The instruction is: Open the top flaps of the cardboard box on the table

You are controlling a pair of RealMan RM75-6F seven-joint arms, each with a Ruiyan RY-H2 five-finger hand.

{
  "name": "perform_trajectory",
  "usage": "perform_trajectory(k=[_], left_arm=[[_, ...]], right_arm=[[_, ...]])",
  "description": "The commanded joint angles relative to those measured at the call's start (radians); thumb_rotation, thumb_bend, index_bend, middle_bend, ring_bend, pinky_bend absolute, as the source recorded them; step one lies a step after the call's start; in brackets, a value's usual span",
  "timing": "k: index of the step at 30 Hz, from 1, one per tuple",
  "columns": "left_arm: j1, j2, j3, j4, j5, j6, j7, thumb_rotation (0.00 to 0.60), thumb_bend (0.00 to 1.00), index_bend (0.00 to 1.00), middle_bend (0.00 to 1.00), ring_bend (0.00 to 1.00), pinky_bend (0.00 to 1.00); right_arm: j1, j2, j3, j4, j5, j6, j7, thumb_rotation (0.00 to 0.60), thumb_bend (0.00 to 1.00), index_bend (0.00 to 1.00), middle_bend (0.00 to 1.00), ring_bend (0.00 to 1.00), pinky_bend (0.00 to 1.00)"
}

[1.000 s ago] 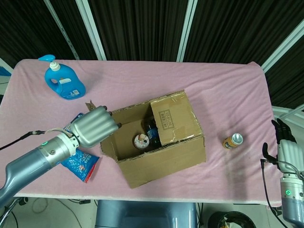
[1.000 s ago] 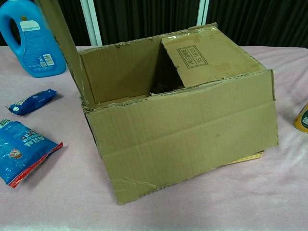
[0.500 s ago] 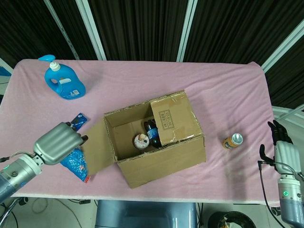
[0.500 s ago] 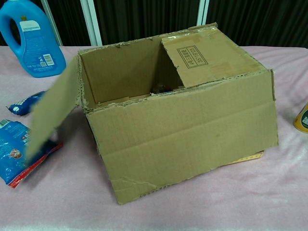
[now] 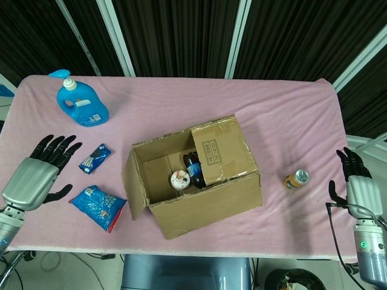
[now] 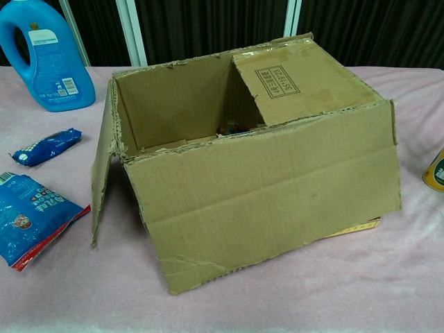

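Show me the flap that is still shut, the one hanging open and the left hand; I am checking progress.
shut flap (image 5: 219, 151), head view, on its printed label.
open flap (image 6: 104, 173), chest view, on its outer face.
left hand (image 5: 33, 175), head view, on its back.

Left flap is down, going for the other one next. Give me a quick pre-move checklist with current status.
1. Left flap fully folded out: ok, it hangs down the box's outer side.
2. Right flap opened: not ok, it lies flat over the right part of the cardboard box.
3. Left hand free: ok, fingers spread, holding nothing, clear of the box.
4. Right hand free: ok, fingers apart, empty, off the table's right edge.
5. Path from right hand to flap: not ok, a can lies between them.
6. Front and back flaps: cannot tell, no such flaps plainly show on those edges.
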State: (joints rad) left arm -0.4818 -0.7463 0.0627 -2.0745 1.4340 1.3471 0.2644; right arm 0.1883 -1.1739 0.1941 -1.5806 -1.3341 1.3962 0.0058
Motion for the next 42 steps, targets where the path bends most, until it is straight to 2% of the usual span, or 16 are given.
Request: perform_trajectory(k=[1,6,13,17,21,24,28,35,42], left_arm=[[0.103,-0.170,-0.021,0.128,-0.035,0.117,0.051,0.600,0.22,0.00,0.00,0.00,0.00],[0.162,-0.313,-0.038,0.237,-0.034,0.192,0.021,0.600,0.22,0.00,0.00,0.00,0.00],[0.209,-0.408,-0.046,0.349,-0.032,0.219,-0.056,0.600,0.22,0.00,0.00,0.00,0.00],[0.222,-0.421,-0.057,0.389,-0.027,0.225,-0.097,0.600,0.22,0.00,0.00,0.00,0.00],[0.232,-0.427,-0.066,0.416,-0.024,0.222,-0.132,0.600,0.22,0.00,0.00,0.00,0.00],[0.238,-0.433,-0.069,0.432,-0.020,0.217,-0.149,0.600,0.22,0.00,0.00,0.00,0.00],[0.244,-0.440,-0.075,0.448,-0.011,0.213,-0.170,0.600,0.22,0.00,0.00,0.00,0.00],[0.249,-0.446,-0.086,0.466,-0.008,0.201,-0.195,0.600,0.23,0.00,0.00,0.00,0.00],[0.255,-0.446,-0.098,0.475,-0.012,0.185,-0.216,0.600,0.23,0.00,0.00,0.00,0.00]], right_arm=[[0.031,0.036,0.004,-0.030,-0.031,-0.027,-0.031,0.600,0.53,0.08,0.00,0.00,0.22],[0.106,0.096,0.025,-0.081,-0.091,-0.092,-0.081,0.600,0.51,0.07,0.00,0.00,0.22],[0.249,0.160,0.058,-0.129,-0.178,-0.226,-0.155,0.600,0.52,0.06,0.00,0.00,0.22],[0.346,0.188,0.087,-0.151,-0.212,-0.321,-0.177,0.600,0.62,0.07,0.01,0.00,0.22],[0.449,0.201,0.117,-0.170,-0.232,-0.422,-0.194,0.600,0.74,0.15,0.10,0.05,0.22],[0.534,0.190,0.135,-0.177,-0.259,-0.493,-0.198,0.600,0.85,0.24,0.17,0.11,0.22],[0.633,0.162,0.140,-0.171,-0.300,-0.575,-0.183,0.600,0.95,0.27,0.19,0.13,0.22],[0.794,0.069,0.132,-0.131,-0.334,-0.716,-0.137,0.600,1.00,0.29,0.21,0.13,0.22],[0.898,-0.035,0.107,-0.042,-0.322,-0.800,-0.113,0.600,1.00,0.42,0.29,0.15,0.22]])
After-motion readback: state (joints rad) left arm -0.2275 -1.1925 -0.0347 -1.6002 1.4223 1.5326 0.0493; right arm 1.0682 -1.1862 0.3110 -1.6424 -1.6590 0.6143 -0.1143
